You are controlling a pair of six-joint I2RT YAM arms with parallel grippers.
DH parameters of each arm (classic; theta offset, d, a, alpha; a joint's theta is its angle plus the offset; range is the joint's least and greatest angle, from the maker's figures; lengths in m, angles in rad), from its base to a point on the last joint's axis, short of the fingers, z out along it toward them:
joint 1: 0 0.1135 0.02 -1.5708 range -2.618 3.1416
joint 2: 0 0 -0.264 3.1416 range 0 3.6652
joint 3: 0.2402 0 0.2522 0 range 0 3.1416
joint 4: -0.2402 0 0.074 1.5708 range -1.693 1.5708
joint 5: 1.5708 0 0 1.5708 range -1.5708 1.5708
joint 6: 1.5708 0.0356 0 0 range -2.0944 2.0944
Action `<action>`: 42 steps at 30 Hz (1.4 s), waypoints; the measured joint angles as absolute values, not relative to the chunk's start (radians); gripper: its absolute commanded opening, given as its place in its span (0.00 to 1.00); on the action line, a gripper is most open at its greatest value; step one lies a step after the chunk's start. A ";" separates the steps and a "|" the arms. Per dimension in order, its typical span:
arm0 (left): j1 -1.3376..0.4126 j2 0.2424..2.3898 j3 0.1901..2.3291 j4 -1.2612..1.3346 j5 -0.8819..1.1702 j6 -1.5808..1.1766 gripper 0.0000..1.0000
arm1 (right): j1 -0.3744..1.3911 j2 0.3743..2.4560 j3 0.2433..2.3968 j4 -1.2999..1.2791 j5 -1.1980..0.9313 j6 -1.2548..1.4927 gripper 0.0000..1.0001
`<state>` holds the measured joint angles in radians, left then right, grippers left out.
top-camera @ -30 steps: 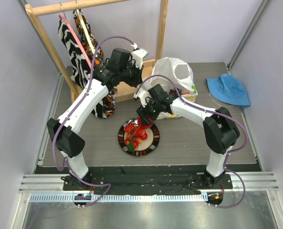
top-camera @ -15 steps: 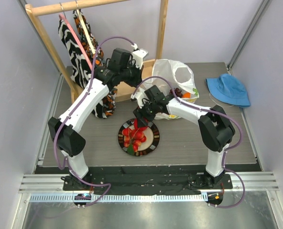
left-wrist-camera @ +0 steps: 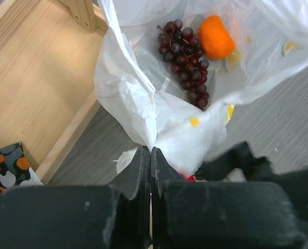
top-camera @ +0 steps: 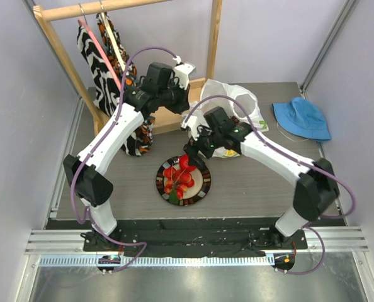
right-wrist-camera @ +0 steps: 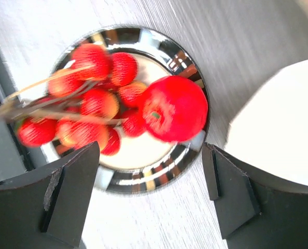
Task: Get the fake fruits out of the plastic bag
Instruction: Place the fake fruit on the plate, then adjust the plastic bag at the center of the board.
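The white plastic bag (top-camera: 237,100) lies at the back middle of the table, mouth open. My left gripper (top-camera: 186,114) is shut on the bag's near edge (left-wrist-camera: 143,104) and holds it up. In the left wrist view a dark purple grape bunch (left-wrist-camera: 186,62) and an orange (left-wrist-camera: 216,37) lie inside the bag. My right gripper (top-camera: 196,153) is open and empty, just above the far edge of a round plate (top-camera: 201,190). On the plate (right-wrist-camera: 143,179) lie a red apple (right-wrist-camera: 173,108) and a cluster of red berries (right-wrist-camera: 81,104). No lemon shows.
A wooden clothes rack base (top-camera: 171,116) with patterned garments (top-camera: 102,56) stands at the back left, close to my left arm. A blue hat (top-camera: 300,116) lies at the back right. The bag's corner (right-wrist-camera: 278,119) lies just behind the plate, a little to the right.
My right arm's elbow has swung out to the right and its gripper has shifted slightly right over the plate. The red apple now lies free on the plate. The left gripper has not moved.
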<state>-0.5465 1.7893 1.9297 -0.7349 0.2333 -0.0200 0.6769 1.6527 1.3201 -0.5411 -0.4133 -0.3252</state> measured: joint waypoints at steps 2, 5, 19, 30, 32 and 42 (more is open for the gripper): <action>-0.546 1.790 1.932 -0.731 0.239 -0.026 0.00 | 0.677 1.563 1.296 -0.551 -0.414 -0.340 0.85; -0.546 1.790 1.932 -0.731 0.241 -0.028 0.00 | 0.671 1.493 1.295 -0.569 -0.413 -0.350 0.76; -0.548 1.765 1.832 -0.731 0.290 -0.068 0.00 | 0.513 1.306 1.350 -0.519 -0.348 -0.388 0.36; -0.552 1.632 1.643 -0.754 0.328 -0.077 0.00 | 0.544 1.477 1.148 -0.461 -0.163 -0.422 0.28; -0.552 1.593 1.605 -0.768 0.341 -0.072 0.00 | 0.570 1.472 1.114 -0.498 -0.154 -0.422 0.28; -0.553 1.489 1.450 -0.839 0.383 -0.049 0.00 | 0.543 1.421 1.137 -0.546 -0.104 -0.408 0.25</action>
